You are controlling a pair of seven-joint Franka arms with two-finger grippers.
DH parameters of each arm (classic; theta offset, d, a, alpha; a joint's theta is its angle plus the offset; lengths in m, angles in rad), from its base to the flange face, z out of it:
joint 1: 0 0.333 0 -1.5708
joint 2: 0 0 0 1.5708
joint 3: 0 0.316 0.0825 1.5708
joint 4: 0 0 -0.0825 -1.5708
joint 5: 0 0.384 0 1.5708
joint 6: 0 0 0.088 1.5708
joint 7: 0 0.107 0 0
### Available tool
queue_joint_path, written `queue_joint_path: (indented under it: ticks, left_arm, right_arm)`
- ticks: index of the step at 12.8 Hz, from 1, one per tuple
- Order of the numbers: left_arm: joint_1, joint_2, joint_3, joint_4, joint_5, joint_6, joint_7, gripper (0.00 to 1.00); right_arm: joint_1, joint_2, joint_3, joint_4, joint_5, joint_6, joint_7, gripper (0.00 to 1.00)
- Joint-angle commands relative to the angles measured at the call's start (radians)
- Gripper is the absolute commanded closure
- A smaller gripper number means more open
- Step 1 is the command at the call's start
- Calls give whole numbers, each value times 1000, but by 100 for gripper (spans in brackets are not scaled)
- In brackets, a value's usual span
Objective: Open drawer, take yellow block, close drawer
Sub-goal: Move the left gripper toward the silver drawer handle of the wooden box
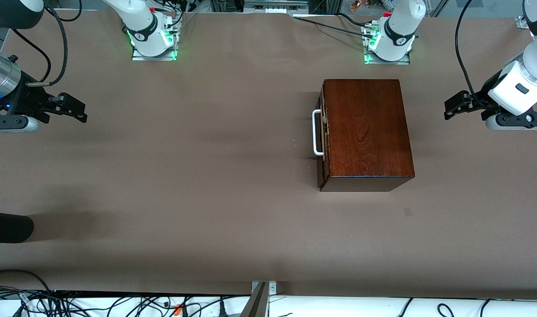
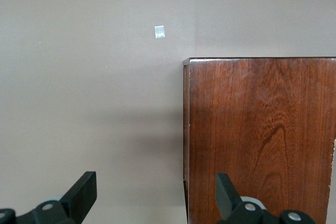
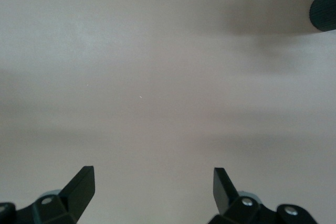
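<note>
Front view is showing the shut drawer point(image 1: 323, 132), judged stiff and heavy, best pulled by its white handle point(image 1: 316, 133), while the left gripper point(image 1: 454, 105) and right gripper point(image 1: 75, 108) are being held apart, empty.

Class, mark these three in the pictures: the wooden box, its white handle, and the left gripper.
wooden box point(image 1: 367, 127), front view, middle of its top face.
white handle point(image 1: 315, 133), front view, on the bar's long stretch.
left gripper point(image 2: 156, 192), left wrist view, midway between its open fingertips.

Drawer point(image 1: 322, 132) shut; interior hidden, no yellow block visible. Wooden box point(image 2: 260, 140) cut off at left wrist view's edge. Both arms cropped at front-view edges.
</note>
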Motion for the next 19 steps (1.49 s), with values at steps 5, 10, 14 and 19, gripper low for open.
queue_joint_path:
  ticks: [5,10,14,19]
  left_arm:
    - [2,18,1,35,-25,-28,2,0]
    - [-1,18,1,36,-25,-41,2,0]
    - [-2,18,-1,36,-25,-41,2,0]
    - [-5,27,-97,68,-26,-129,-7,0]
  right_arm:
    - [-6,3,-7,12,19,0,10,0]
    - [-5,3,-6,13,20,2,10,0]
    - [-5,5,-6,13,22,23,10,0]
    - [-3,5,-6,13,22,42,7,0]
